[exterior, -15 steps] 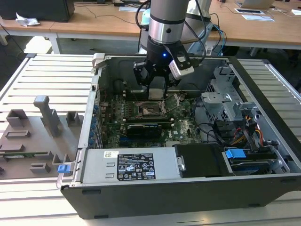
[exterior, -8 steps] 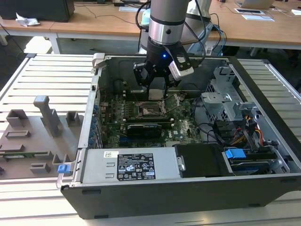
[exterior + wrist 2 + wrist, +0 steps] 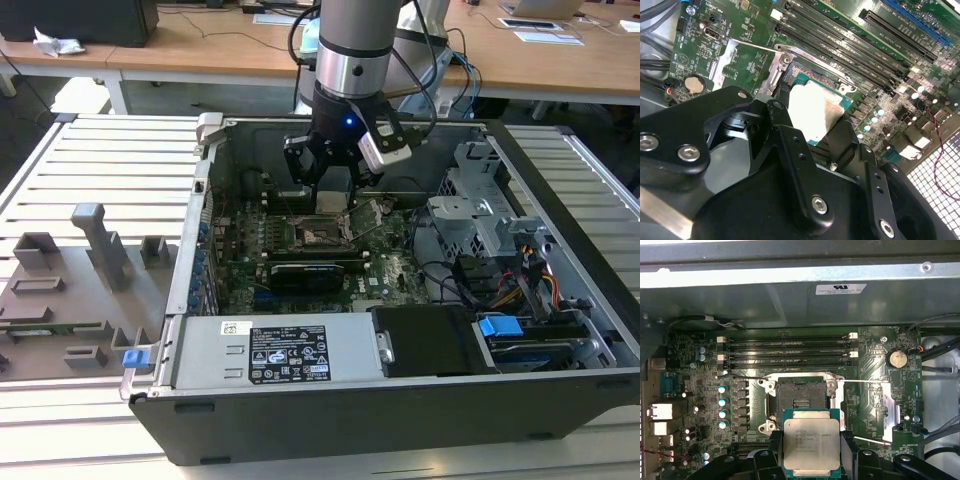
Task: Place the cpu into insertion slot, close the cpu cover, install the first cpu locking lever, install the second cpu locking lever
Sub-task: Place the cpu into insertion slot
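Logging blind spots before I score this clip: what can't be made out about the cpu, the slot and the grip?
First wrist view: the cpu covers where it is gripped; the insertion slot contacts are too small to judge.
Second wrist view: the cpu and gripper hide the insertion slot below.
Exterior view: the cpu between the fingers is too small and blurry to make out in detail.

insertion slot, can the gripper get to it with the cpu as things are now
Probably yes. The gripper holds the cpu close to the insertion slot, whose contact field lies bare. The cpu cover is swung open to one side, and nothing seems to stand over the slot.
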Tool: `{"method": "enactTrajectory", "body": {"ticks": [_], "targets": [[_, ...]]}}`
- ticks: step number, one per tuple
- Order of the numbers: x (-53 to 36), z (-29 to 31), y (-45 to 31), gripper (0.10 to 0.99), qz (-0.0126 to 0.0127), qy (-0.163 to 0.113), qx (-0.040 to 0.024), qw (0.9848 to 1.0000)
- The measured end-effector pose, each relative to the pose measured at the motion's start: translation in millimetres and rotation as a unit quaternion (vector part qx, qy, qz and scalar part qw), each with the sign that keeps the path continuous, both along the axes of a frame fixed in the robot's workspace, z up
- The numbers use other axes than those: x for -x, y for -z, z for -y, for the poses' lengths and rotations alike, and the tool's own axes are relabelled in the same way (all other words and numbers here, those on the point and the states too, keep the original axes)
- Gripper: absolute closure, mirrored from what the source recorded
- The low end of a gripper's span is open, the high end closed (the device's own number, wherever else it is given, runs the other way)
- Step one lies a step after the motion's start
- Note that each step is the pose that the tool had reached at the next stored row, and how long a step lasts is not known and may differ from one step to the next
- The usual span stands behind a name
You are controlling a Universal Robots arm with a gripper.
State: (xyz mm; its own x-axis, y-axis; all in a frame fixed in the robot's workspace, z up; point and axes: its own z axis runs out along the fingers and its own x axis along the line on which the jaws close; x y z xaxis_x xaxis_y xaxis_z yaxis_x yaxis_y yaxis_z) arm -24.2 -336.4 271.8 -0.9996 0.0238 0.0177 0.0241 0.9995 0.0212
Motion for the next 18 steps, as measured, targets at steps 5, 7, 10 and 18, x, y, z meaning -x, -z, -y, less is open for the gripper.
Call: {"method": "enactTrajectory", "body": {"ticks": [5,7,10,18], "targets": [[0.0,0.0,1.9,0.545,0.0,0.0,0.0005,1.0],[0.0,0.0,2.4,0.545,0.0,0.0,0.0008,1.0],[0.0,0.0,3.4,0.545,0.0,0.0,0.0011,1.0],[0.0,0.0,6.1,0.545,0.0,0.0,0.0013,1.0]]}}
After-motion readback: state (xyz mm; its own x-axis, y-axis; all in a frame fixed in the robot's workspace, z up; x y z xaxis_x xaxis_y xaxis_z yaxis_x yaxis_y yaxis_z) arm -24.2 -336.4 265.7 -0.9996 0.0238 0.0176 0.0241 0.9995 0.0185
